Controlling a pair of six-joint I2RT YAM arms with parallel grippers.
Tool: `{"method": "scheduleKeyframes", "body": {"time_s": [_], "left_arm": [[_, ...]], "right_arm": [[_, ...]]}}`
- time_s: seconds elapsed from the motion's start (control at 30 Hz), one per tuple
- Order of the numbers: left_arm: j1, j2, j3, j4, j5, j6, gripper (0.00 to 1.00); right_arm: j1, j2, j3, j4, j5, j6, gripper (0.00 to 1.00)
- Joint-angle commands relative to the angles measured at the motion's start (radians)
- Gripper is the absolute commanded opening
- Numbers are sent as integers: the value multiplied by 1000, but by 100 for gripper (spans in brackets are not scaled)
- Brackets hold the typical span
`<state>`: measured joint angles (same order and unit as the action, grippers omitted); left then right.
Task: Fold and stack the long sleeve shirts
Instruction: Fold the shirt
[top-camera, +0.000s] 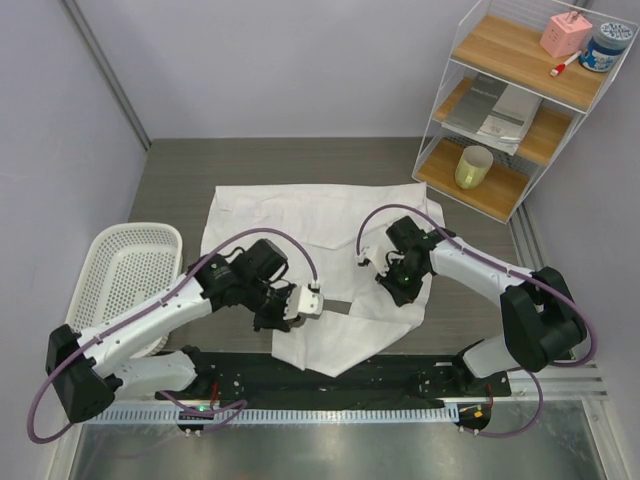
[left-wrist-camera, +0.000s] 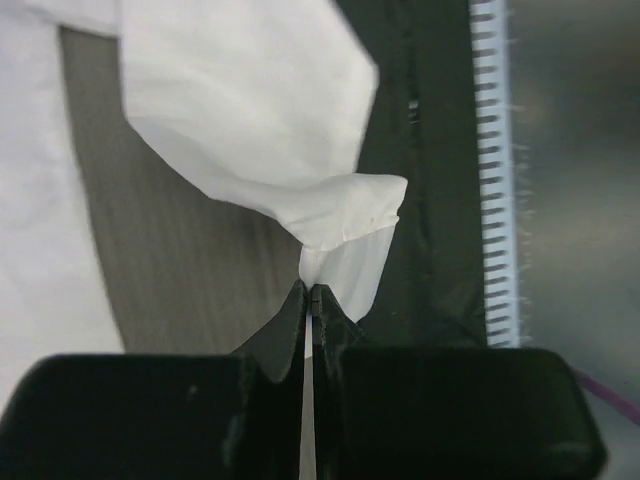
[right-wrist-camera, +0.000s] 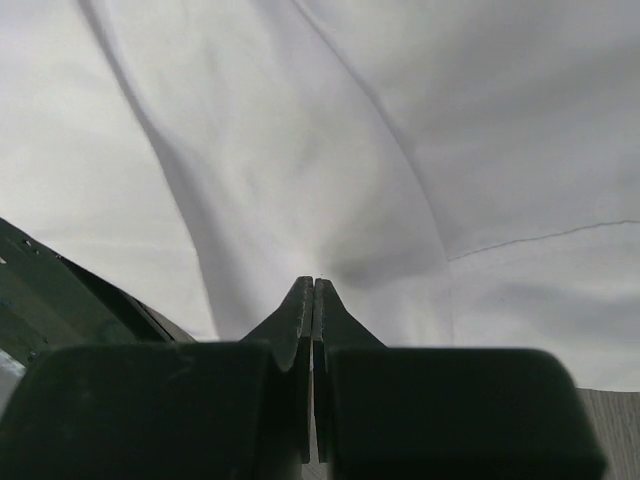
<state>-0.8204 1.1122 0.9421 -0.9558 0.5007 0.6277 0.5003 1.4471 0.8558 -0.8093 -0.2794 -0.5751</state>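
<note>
The grey bench (top-camera: 170, 175) carries one white long sleeve shirt (top-camera: 300, 215), spread wide beyond both grippers and reaching between them. A white perforated basket (top-camera: 130, 270) stands far to the left of the left gripper (left-wrist-camera: 310, 292). This gripper is clenched on the end of a sleeve (left-wrist-camera: 345, 215), and the cloth bunches just ahead of its tips. The right gripper (right-wrist-camera: 313, 285) is shut over the shirt, with creases running to either side of its tips.
</note>
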Motion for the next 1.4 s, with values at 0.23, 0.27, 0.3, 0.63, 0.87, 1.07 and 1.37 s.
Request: {"method": "scheduleKeyframes", "body": {"time_s": [0.23, 0.27, 0.3, 0.63, 0.87, 1.07, 1.37], "left_arm": [[-388, 58, 145, -143, 182, 102, 0], [-413, 72, 158, -144, 161, 110, 0], [-440, 81, 182, -155, 148, 124, 0], [-505, 95, 147, -84, 50, 92, 0], [-404, 84, 193, -110, 38, 92, 0], [-404, 49, 214, -142, 27, 118, 0], [-399, 12, 270, -159, -50, 110, 0]], "right_arm": [[-26, -39, 51, -86, -86, -64, 51], [-26, -48, 43, -93, -96, -80, 56], [-26, -57, 34, -117, -104, -127, 61], [1, -102, 9, -205, -248, -221, 74], [92, -33, -11, -42, -176, -134, 74], [95, 65, 11, 27, -164, -89, 74], [106, 67, 35, -79, -251, -169, 64]]}}
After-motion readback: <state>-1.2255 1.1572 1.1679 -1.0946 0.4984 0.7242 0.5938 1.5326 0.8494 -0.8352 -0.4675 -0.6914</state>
